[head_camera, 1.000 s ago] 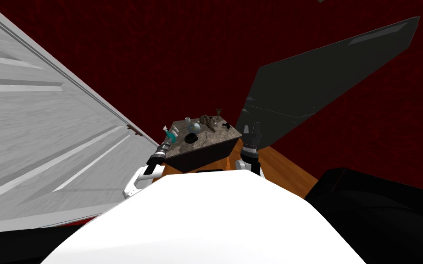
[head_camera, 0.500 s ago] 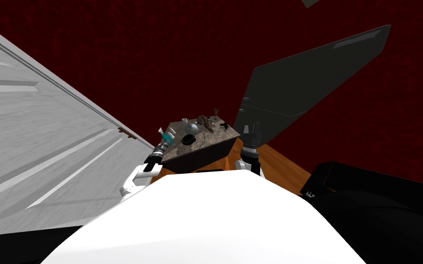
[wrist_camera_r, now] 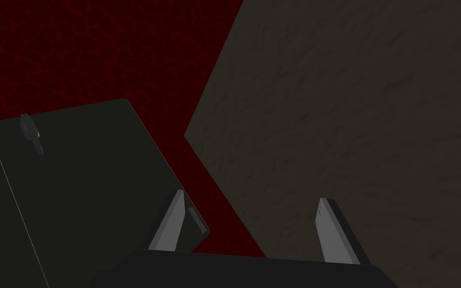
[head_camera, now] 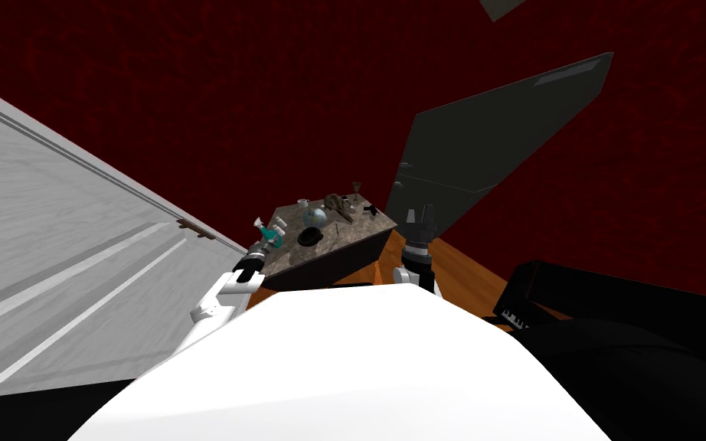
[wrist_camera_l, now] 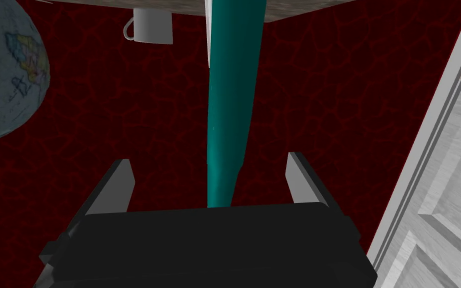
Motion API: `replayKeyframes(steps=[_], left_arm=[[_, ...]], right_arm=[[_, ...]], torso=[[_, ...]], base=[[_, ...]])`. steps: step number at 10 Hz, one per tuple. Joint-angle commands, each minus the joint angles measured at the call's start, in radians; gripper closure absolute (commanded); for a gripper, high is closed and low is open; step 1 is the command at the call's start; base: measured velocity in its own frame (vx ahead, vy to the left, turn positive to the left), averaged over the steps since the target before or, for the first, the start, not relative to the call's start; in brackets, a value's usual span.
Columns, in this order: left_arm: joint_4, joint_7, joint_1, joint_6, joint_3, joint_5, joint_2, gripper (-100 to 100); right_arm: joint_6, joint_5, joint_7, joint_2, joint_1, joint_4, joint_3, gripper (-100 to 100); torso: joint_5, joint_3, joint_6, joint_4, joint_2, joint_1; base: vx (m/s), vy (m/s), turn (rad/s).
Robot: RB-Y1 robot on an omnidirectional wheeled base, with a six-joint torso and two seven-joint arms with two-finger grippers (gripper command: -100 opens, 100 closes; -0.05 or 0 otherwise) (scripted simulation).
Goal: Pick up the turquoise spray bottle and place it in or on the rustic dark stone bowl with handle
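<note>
left gripper (wrist_camera_l: 208, 160), wrist view: the two grey fingers (wrist_camera_l: 123, 181) stand wide. the turquoise spray bottle (wrist_camera_l: 230, 100) runs up the middle of the gap from the dark gripper body. bare space shows between the bottle and each finger, so no grip is evident. head view: the same bottle sits at the gripper's tip, at the left edge of the stone-topped table (head_camera: 348, 230). whether it rests on the top or overhangs the edge cannot be told. further in on the table lies the dark bowl (head_camera: 310, 238), near the bottle, with a small globe (head_camera: 314, 217) just behind it and a white mug (head_camera: 303, 203) beyond. right gripper (head_camera: 420, 212): raised at the table's right side, fingers apart, empty. step in hand, as judged: the grasp, with the bottle bracketed but not yet pinched. the next move calls for closing the fingers squarely on the bottle's narrow body. it then calls for lifting clear and carrying the bottle inward to the bowl, keeping off the globe. a white panelled door (head_camera: 76, 253) stands close on the left.
</note>
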Motion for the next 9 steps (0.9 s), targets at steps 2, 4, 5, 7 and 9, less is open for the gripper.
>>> replayKeyframes(steps=[2, 4, 5, 7, 9], left_arm=[[0.049, -0.008, -0.019, 0.021, 0.005, -0.044, 0.035, -100], [0.032, -0.005, -0.011, 0.023, 0.003, -0.032, 0.031, 0], [0.062, -0.01, -0.046, 0.036, 0.011, -0.041, 0.025, -100], [0.093, -0.014, -0.081, 0.05, 0.018, -0.049, 0.018, -100], [0.098, -0.014, -0.085, 0.05, 0.021, -0.051, 0.016, -100]], right_arm=[[0.0, 0.0, 0.0, 0.0, 0.0, 0.0, 0.0, 0], [0.0, 0.0, 0.0, 0.0, 0.0, 0.0, 0.0, 0], [0.0, 0.0, 0.0, 0.0, 0.0, 0.0, 0.0, 0], [0.0, 0.0, 0.0, 0.0, 0.0, 0.0, 0.0, 0], [0.0, 0.0, 0.0, 0.0, 0.0, 0.0, 0.0, 0]], torso=[[0.0, 0.0, 0.0, 0.0, 0.0, 0.0], [0.0, 0.001, -0.001, 0.0, 0.001, 0.0], [0.0, 0.001, -0.001, 0.0, 0.002, 0.0], [0.001, 0.003, 0.0, 0.001, 0.006, 0.002], [0.001, 0.003, 0.0, 0.001, 0.006, 0.003]], base=[[0.042, 0.013, -0.087], [0.008, 0.004, -0.007], [-0.032, 0.027, -0.147], [-0.054, 0.048, -0.131], [-0.03, 0.034, -0.068]])
